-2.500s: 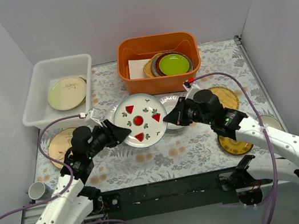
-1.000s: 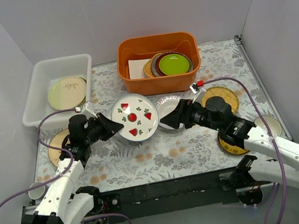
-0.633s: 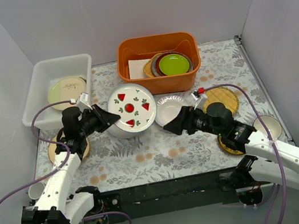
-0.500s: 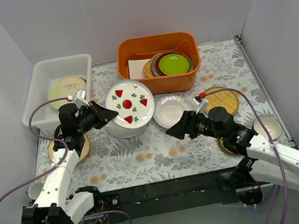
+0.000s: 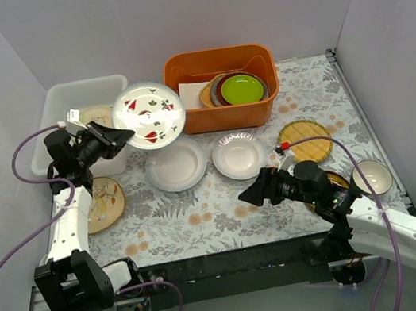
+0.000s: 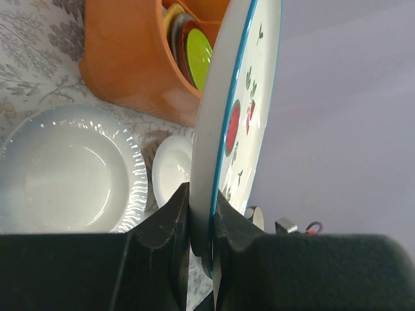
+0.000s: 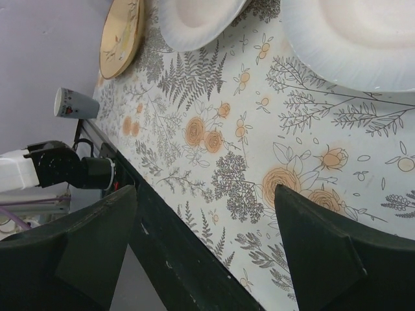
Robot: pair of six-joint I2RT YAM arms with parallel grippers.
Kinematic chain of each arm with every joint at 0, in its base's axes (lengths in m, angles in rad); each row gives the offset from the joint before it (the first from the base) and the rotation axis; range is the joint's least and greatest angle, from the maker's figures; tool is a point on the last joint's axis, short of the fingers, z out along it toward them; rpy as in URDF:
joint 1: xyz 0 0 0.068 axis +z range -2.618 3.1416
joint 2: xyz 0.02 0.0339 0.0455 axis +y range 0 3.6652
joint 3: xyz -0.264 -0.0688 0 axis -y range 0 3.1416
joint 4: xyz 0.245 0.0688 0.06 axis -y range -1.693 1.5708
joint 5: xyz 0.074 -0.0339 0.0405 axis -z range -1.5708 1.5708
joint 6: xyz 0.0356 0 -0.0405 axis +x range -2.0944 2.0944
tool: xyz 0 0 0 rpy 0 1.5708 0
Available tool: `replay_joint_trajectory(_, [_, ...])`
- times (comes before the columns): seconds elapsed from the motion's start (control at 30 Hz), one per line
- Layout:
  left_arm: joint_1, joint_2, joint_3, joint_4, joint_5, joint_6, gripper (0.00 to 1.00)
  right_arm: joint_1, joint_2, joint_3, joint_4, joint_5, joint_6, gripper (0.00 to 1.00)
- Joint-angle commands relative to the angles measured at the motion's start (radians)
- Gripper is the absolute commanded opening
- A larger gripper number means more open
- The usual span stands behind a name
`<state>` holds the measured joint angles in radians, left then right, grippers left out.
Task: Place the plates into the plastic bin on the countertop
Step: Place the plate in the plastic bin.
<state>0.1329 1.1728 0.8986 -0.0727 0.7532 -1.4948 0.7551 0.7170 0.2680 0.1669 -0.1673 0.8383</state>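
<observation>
The fruit-patterned plate (image 5: 148,113) hangs tilted in the air by the right side of the plastic bin (image 5: 83,86), with my left gripper (image 5: 114,137) shut on its rim. In the left wrist view its blue-edged rim (image 6: 224,129) stands upright between the shut fingers (image 6: 167,223). A cream plate (image 5: 93,116) shows in the bin behind the arm. Two white plates (image 5: 176,166) (image 5: 238,155), a peach plate (image 5: 104,204) and a yellow woven plate (image 5: 306,138) lie on the countertop (image 5: 218,210). My right gripper (image 5: 251,196) hovers open and empty over the front countertop (image 7: 259,162).
An orange tub (image 5: 225,112) at the back centre holds a lime-green plate (image 5: 242,87) and others. A bowl (image 5: 371,175) and a dark gold plate (image 5: 339,178) sit at the right, by my right arm. A small cup (image 7: 74,103) stands near the front left edge.
My left gripper has lifted the fruit-patterned plate up and back-left, from over the white plates to beside the bin. My right arm has drawn back toward the near edge, jaws open.
</observation>
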Motion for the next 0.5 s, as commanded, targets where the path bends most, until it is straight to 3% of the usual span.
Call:
replay_joint_trajectory(0.0, [0.121,0.02,0.045,0.233,0.169,-0.169,0.0,0.006,-0.011,-0.012,0.031,-0.008,-0.007,0.94])
replay_joint_trajectory(0.17, [0.188,0.077,0.083,0.24,0.164,-0.188,0.0,0.006,-0.01,-0.016,0.029,-0.005,-0.01,0.94])
replay_joint_trajectory(0.47, [0.281,0.175,0.065,0.401,0.115,-0.338,0.0,0.004,0.002,-0.018,0.022,-0.001,-0.021,0.94])
